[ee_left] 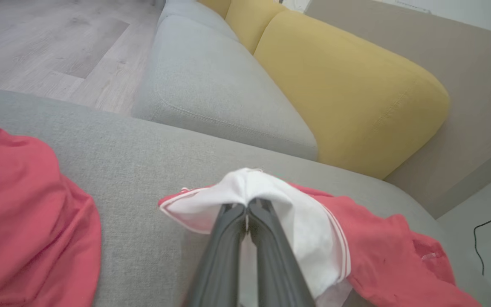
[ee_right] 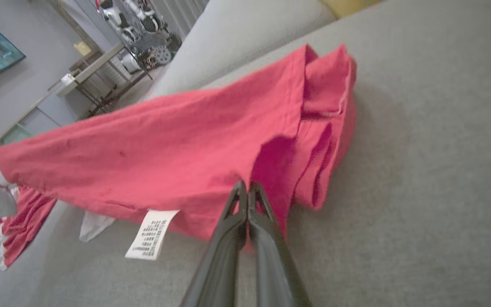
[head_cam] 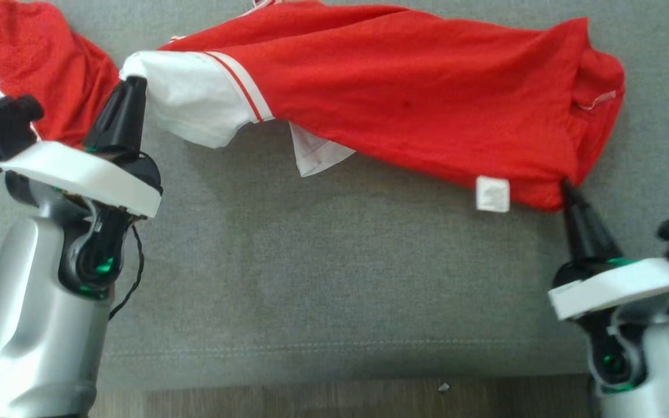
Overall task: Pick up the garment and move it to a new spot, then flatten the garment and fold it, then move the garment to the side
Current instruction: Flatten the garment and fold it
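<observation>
The garment is a red shirt with white sleeves, stretched across the grey sofa seat. My left gripper is shut on its white sleeve, and the two dark fingers meet in the cloth. My right gripper is shut on the red hem at the garment's lower right corner. A white care label hangs from the hem just left of that grip. The far right end of the garment is bunched in folds.
A second red-and-white cloth lies at the far left of the seat, behind my left wrist. Yellow back cushions and another grey cushion lie beyond. The seat's front edge borders wooden floor.
</observation>
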{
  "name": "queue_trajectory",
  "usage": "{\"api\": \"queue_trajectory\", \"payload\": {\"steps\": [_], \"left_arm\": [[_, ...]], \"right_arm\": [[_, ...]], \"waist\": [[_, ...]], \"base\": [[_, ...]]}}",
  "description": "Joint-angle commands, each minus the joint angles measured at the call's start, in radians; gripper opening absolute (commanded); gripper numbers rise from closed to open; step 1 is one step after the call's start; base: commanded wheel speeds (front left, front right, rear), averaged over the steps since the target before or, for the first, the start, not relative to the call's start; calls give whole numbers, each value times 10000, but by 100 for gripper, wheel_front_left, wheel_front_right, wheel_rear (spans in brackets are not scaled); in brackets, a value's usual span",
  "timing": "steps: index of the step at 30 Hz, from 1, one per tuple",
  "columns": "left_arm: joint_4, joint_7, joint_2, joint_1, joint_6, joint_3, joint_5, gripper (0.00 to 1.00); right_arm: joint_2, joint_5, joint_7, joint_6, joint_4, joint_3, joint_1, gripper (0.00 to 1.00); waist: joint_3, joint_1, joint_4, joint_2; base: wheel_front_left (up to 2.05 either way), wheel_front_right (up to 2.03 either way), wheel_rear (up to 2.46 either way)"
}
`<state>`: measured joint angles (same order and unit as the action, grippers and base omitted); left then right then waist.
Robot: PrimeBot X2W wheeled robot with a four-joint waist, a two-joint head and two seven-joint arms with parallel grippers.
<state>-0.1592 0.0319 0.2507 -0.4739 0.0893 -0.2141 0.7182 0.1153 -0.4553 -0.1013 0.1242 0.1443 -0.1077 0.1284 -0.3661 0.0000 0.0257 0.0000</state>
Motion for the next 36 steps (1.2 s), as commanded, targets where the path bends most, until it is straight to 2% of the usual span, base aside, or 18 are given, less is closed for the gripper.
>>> {"api": "queue_trajectory", "payload": {"steps": [1,6,10,13,17,22,27,32,34,36], "left_arm": [[508,-72,294,-371,75,430,181,0],[1218,456,379,-850,138,441,643,0],[1698,1271,567,-1842,34,466,934,0],[1618,2044,547,-3125,-129,431,1243,0],[773,2552,512,-5551,-261,317,1091,0],[-1244,1978,333,-8608,-152,4,185,0],[-3280,306,348,-11250,37,-242,-964,0],[-4258,-1205,110,-12689,266,-372,-1176,0],[-4484,-1751,20,-12973,365,-540,-987,0],[-4550,-1779,-45,-12878,401,-872,-517,0]], "right_arm": [[207,-180,124,65,-657,-38,150,0],[747,-459,-199,65,-2100,651,688,0],[1448,-674,-872,65,-2853,1270,2105,0],[1681,-1079,-1644,65,-2629,1590,3758,0],[1836,-1298,-2430,65,-1461,1634,6522,0],[1535,-1041,-2194,65,752,1396,9933,0],[1458,-350,-654,65,2665,829,12518,0],[1637,-34,773,65,3627,295,13859,0],[1835,31,1313,65,4024,22,14195,0],[2034,-3,1690,65,4379,-253,14294,0]], "waist": [[93,0,-15,0],[399,0,-96,0],[447,0,-250,0],[264,0,-339,0],[-461,0,-448,0],[-1611,0,-601,0],[-2382,0,-693,0],[-2714,0,-489,0],[-2782,0,-298,0],[-2825,0,-99,0]], "base": [[0,0,0],[0,0,0],[0,0,0],[0,0,0],[0,0,0],[0,0,0],[0,0,0],[0,0,0],[0,0,0],[0,0,0]]}}
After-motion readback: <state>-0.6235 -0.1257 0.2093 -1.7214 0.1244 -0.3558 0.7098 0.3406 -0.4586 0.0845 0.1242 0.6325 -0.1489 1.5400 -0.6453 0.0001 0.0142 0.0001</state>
